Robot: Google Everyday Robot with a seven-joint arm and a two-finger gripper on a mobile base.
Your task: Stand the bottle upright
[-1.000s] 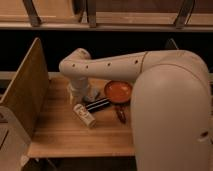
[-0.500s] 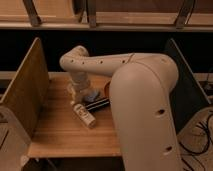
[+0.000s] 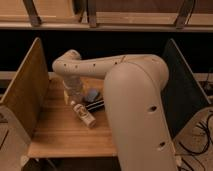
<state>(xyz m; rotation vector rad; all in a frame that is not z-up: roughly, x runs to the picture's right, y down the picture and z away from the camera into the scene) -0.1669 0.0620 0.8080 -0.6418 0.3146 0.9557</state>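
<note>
The bottle (image 3: 84, 115) is lying on its side on the wooden table (image 3: 55, 136), not yet upright. The pincer (image 3: 75, 96) is hanging just over its far end; released or clenched, I cannot tell. Judging by this, the approach is happening; next comes gripping and tipping up. The bottle's contents are not showing.

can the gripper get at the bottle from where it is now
Probably yes. The gripper hangs over the far end of the bottle, which lies on its side on the table, with nothing between them. The black striped object lies close beside it.
</note>
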